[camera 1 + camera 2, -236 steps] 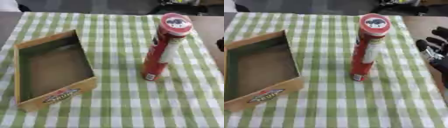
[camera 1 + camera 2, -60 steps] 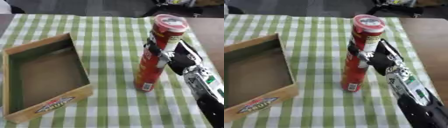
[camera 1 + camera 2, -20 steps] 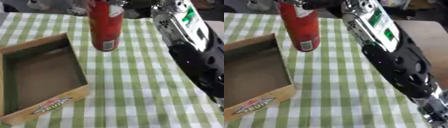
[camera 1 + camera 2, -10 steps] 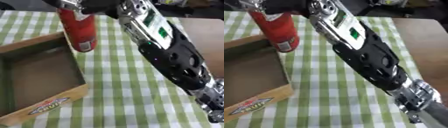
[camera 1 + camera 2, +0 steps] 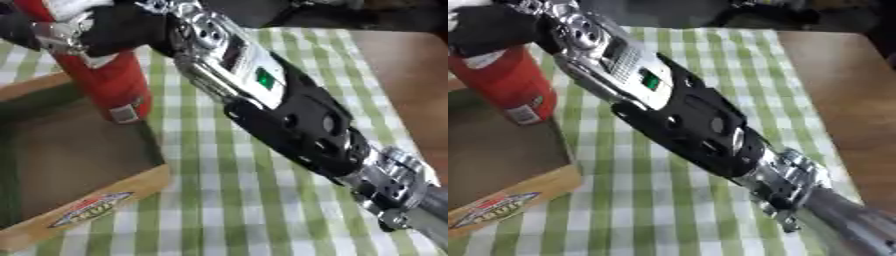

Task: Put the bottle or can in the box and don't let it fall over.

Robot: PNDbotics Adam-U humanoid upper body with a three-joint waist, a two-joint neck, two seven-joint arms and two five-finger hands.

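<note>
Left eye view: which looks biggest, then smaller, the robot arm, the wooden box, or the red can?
1. Right arm, though it is nearest the camera.
2. Wooden box, partly cut off.
3. Red can, held by the right hand.

Brown table (image 5: 411, 90), bare along right side. Green-and-white checked cloth (image 5: 254, 200) spread over most of it. Open wooden box (image 5: 83, 207) sits on cloth at near left, label on its front wall.

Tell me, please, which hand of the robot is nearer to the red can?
Right. The right hand is curled round the red can, holding it over the wooden box. The left hand shows in no view.
</note>
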